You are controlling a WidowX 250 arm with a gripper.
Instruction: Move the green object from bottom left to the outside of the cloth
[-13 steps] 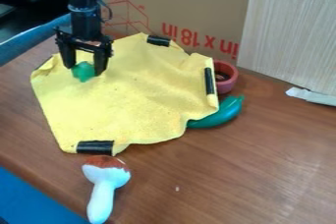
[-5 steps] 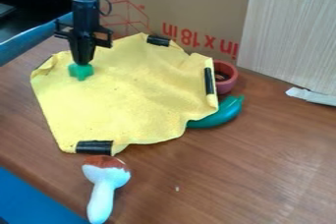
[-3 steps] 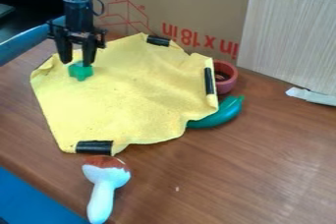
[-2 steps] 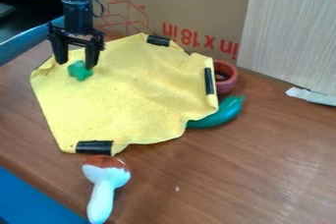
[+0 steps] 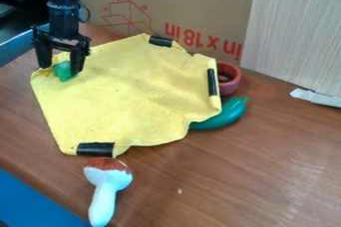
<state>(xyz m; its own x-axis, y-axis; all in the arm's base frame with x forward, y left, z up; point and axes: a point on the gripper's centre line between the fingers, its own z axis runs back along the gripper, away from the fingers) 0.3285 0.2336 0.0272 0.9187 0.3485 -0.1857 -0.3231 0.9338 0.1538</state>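
At the upper-left corner of the yellow cloth (image 5: 126, 101), one of my fingers (image 5: 78, 60) is partly masking the small green object (image 5: 63, 71), which is lying on the cloth. The cloth's right side is hiding part of the red pot (image 5: 230, 85) and one end of the long green toy (image 5: 228, 114). My claw (image 5: 61, 69) is hanging downward over that same corner, its fingers standing spread astride the green object; whether they are touching it, I am not discerning.

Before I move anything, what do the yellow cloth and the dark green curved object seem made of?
The yellow cloth looks like soft matte fabric: it wrinkles at the edges. The dark green curved object is perhaps glossy plastic: its smooth surface shines.
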